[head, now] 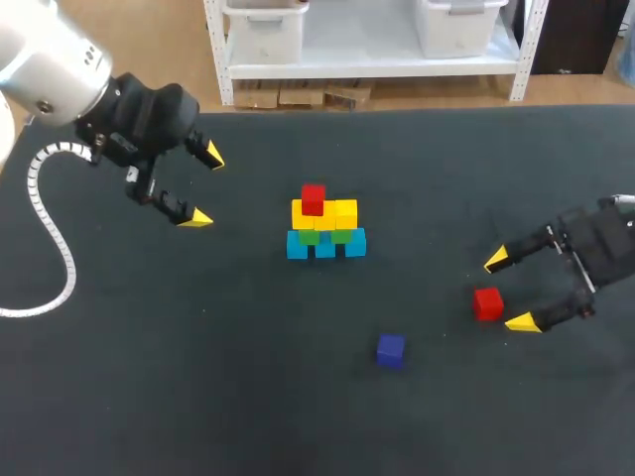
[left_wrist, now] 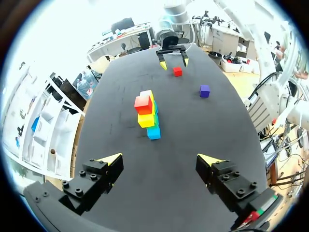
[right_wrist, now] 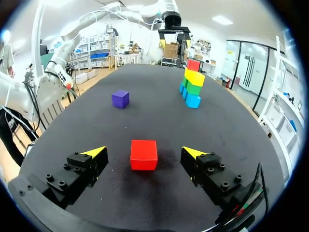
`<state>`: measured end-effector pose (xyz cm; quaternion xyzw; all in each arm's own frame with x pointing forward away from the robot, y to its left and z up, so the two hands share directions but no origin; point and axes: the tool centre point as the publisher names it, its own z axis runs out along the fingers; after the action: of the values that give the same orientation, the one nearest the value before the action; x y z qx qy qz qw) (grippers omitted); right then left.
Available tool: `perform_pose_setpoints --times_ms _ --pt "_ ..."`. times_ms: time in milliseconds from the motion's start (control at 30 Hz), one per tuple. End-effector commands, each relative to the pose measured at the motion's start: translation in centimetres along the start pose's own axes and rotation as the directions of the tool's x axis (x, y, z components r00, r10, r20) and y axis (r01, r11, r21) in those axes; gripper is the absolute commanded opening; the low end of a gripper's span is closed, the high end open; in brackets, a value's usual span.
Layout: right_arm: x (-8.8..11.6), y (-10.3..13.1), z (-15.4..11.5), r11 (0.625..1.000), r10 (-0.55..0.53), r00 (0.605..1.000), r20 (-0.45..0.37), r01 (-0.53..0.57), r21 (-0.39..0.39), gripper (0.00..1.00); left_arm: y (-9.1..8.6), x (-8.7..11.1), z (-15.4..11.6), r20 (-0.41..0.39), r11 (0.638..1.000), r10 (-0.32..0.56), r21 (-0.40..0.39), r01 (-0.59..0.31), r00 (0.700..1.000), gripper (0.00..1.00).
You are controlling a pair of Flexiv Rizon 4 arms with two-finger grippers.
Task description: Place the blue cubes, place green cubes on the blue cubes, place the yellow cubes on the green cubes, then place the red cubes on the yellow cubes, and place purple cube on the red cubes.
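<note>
A stack stands mid-table: blue cubes [head: 325,244] at the bottom, green cubes [head: 324,236] on them, yellow cubes [head: 324,213] above, one red cube [head: 313,198] on top. The same stack [left_wrist: 147,113] lies ahead of my open left gripper [left_wrist: 160,160], well clear of it; in the head view that gripper [head: 203,185] is left of the stack. A loose red cube [head: 487,303] lies on the table between the fingers of my open right gripper [head: 516,291], untouched; the wrist view shows this cube [right_wrist: 144,154] just ahead of the gripper [right_wrist: 144,152]. A purple cube [head: 391,350] sits alone near the front.
The black table [head: 198,377] stretches wide around the stack. In the right wrist view the purple cube [right_wrist: 120,98] lies ahead and to one side, the stack [right_wrist: 192,87] farther ahead. My right gripper [left_wrist: 173,57] shows beyond the stack in the left wrist view.
</note>
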<state>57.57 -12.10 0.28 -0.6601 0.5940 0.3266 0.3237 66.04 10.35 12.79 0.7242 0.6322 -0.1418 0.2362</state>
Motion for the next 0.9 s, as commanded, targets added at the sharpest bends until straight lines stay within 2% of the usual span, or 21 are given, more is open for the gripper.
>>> perform_pose_setpoints --times_ms 33,67,100,133,200,267,467,500,533,733,900 --pt "0.3 -0.3 0.6 1.000 0.001 1.000 0.008 -0.001 0.001 0.75 0.0 0.1 0.0 0.002 1.000 0.003 -0.001 -0.003 1.000 1.00" --pt "0.3 -0.3 0.6 1.000 0.002 1.000 0.009 -0.002 0.002 0.81 0.0 0.1 0.0 0.002 1.000 0.003 -0.001 -0.003 1.000 1.00" --pt "0.3 -0.3 0.6 1.000 0.002 1.000 0.010 -0.002 0.004 0.80 0.0 0.1 0.0 0.002 1.000 0.003 -0.001 -0.003 1.000 1.00" --pt "0.3 -0.4 0.7 1.000 0.002 1.000 0.011 -0.002 0.004 0.50 0.0 0.1 0.0 0.002 1.000 0.003 -0.001 -0.003 1.000 1.00" --pt "0.4 -0.4 0.7 1.000 0.003 1.000 0.012 -0.003 0.006 0.46 0.0 0.1 0.0 0.002 1.000 0.003 -0.001 -0.003 1.000 1.00" --pt "0.4 -0.4 0.7 1.000 0.002 1.000 0.014 -0.002 0.005 0.47 0.0 0.1 0.0 0.002 1.000 0.003 -0.001 -0.003 1.000 1.00" --pt "0.4 -0.4 0.8 1.000 0.001 1.000 0.014 -0.001 -0.004 0.29 0.0 0.1 0.0 0.002 1.000 0.003 -0.001 -0.003 1.000 1.00" --pt "0.4 -0.4 0.8 1.000 0.000 1.000 0.013 0.000 -0.005 0.12 0.0 0.1 0.0 0.002 1.000 0.003 -0.001 -0.003 1.000 1.00" --pt "0.4 -0.4 0.8 1.000 -0.003 1.000 0.013 0.003 -0.008 0.00 0.0 0.1 0.0 0.002 1.000 0.003 -0.001 -0.003 1.000 1.00" --pt "0.1 -0.4 0.6 1.000 0.000 1.000 0.014 0.000 -0.007 0.00 0.0 0.1 0.0 0.002 1.000 0.003 -0.001 -0.003 1.000 1.00" --pt "-1.6 -0.8 -0.6 1.000 0.014 1.000 0.012 -0.014 0.024 0.00 0.0 0.1 0.0 0.002 1.000 0.003 -0.001 -0.003 1.000 1.00"
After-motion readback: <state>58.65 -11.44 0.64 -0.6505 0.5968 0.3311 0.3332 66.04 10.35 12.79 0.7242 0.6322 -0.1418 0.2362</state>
